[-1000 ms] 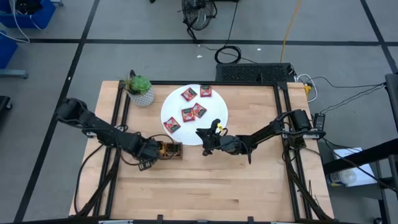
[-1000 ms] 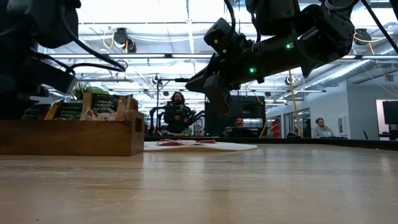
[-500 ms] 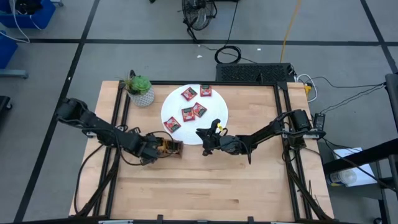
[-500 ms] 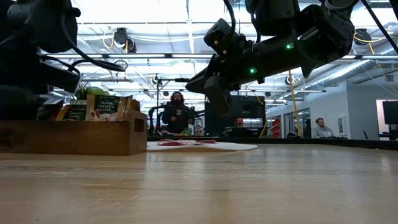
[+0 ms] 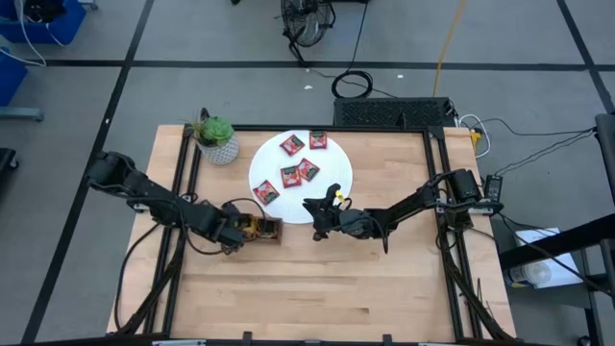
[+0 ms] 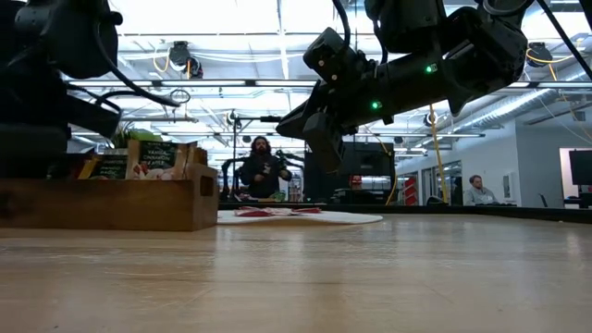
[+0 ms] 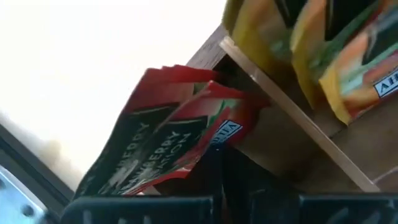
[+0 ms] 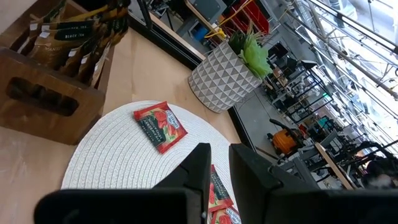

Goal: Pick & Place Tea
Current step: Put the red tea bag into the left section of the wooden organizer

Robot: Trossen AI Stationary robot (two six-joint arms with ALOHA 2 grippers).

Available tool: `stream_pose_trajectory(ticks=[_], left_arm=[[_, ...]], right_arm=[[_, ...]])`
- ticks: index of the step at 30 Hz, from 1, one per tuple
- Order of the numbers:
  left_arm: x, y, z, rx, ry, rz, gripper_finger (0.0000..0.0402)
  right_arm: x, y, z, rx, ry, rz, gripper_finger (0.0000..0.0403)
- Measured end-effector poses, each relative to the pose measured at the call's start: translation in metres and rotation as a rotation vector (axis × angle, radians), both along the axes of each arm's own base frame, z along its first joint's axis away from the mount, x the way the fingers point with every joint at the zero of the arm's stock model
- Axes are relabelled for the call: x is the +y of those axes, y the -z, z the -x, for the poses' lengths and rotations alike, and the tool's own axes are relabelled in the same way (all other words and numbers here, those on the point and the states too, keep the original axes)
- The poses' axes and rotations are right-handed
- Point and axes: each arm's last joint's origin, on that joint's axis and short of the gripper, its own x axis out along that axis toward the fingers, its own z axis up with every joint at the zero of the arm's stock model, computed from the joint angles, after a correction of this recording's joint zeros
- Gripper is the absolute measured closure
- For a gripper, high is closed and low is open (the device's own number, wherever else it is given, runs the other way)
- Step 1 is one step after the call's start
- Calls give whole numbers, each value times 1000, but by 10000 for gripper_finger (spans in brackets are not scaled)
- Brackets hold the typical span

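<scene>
The left gripper [image 5: 233, 237] is lowered over the left end of the long brown wooden three-compartment tray [image 5: 270, 233], which lies on the pale wooden table [image 5: 317, 288] just beside the lower-left edge of the round white woven disc [image 5: 332, 173]. Its fingers are pressed almost together, and in the left wrist view red tea sachets with dark labels are seen close by them, standing in the tray's end compartment beside a thin wooden divider [image 7: 292, 115]. Orange-yellow tea sachets [image 7: 311, 50] are stood upright in the next compartment beyond that divider. In the low view, dark-labelled sachets [image 6: 153, 159] are seen standing up above the tray's wall [image 6: 120, 203].

Five red square tea sachets are spread flat on the white disc: two near its far edge [image 5: 292, 145] [image 5: 318, 140], two touching each other near the middle [image 5: 299, 173], and one at the lower-left edge [image 5: 265, 192], nearest the tray.

The right gripper [image 5: 314, 213] is held above the table at the disc's near edge, apart from the sachets. Its fingers [image 8: 202, 165] are narrowly parted, with nothing seen between them.

A small green plant in a white faceted pot [image 5: 218, 137] stands at the table's far-left corner, near the disc. A person [image 6: 263, 166] is visible in the room behind the table.
</scene>
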Motion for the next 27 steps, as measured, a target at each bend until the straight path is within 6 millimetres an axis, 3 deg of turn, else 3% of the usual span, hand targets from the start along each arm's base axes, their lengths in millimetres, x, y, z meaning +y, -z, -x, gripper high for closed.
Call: stream_pose_trajectory(ticks=[6, 13, 18, 22, 27], left_arm=[[-5, -8, -2, -1, 21, -22, 395], [-18, -60, -24, -105, 151, -119, 391], [-29, -106, -43, -320, 397, -286, 384], [-34, -137, -47, -575, 557, -449, 391], [-29, -162, -39, -914, 854, -327, 394]], right_arm=[[0, 0, 0, 0, 0, 0, 358], [0, 0, 0, -2, 1, -4, 358], [0, 0, 0, -10, 3, -18, 358], [-4, 2, 0, -29, 25, -84, 358], [-17, 4, -1, -57, 76, -162, 358]])
